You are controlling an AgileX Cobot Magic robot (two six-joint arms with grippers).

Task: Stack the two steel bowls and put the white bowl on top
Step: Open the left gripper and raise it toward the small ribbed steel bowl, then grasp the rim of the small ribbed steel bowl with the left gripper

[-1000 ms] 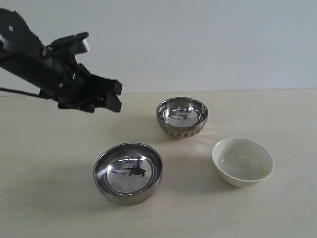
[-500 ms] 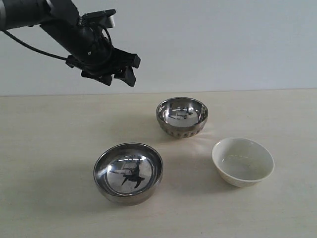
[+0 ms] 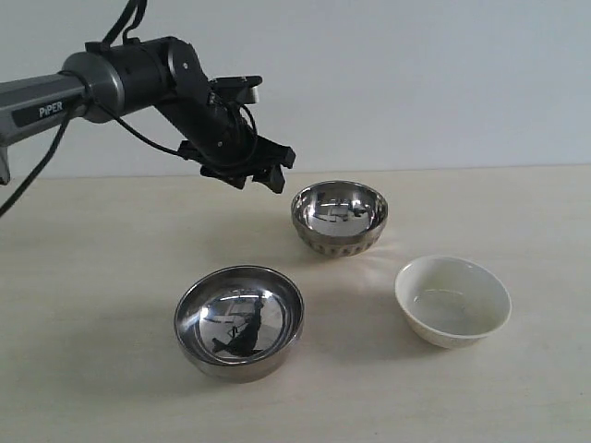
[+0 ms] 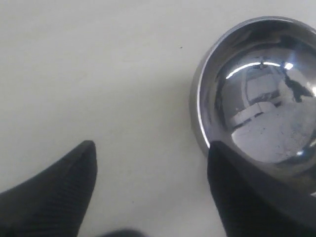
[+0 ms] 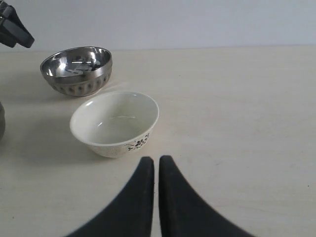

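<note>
The smaller ribbed steel bowl (image 3: pixel 339 217) stands at the back of the table, and the wider plain steel bowl (image 3: pixel 239 318) sits nearer the front left. The white bowl (image 3: pixel 452 300) is at the right, apart from both. My left gripper (image 3: pixel 259 175) hovers open just left of the ribbed bowl, above the table, with nothing in it. In the left wrist view that gripper (image 4: pixel 150 148) has one finger (image 4: pixel 247 192) overlapping the steel bowl's rim (image 4: pixel 200 118). My right gripper (image 5: pixel 156 165) is shut and empty, close to the white bowl (image 5: pixel 114 123), with the ribbed bowl (image 5: pixel 77 69) beyond.
The pale wooden table (image 3: pixel 92 277) ends at a plain light wall behind the bowls. The left arm (image 3: pixel 102 78) reaches in from the left, high over the table. The white bowl carries a small dark flower print (image 5: pixel 136 144) on its side.
My left gripper has swung up from the left and then rightward and down, ending beside the ribbed steel bowl, still open. The bowls have not moved.
</note>
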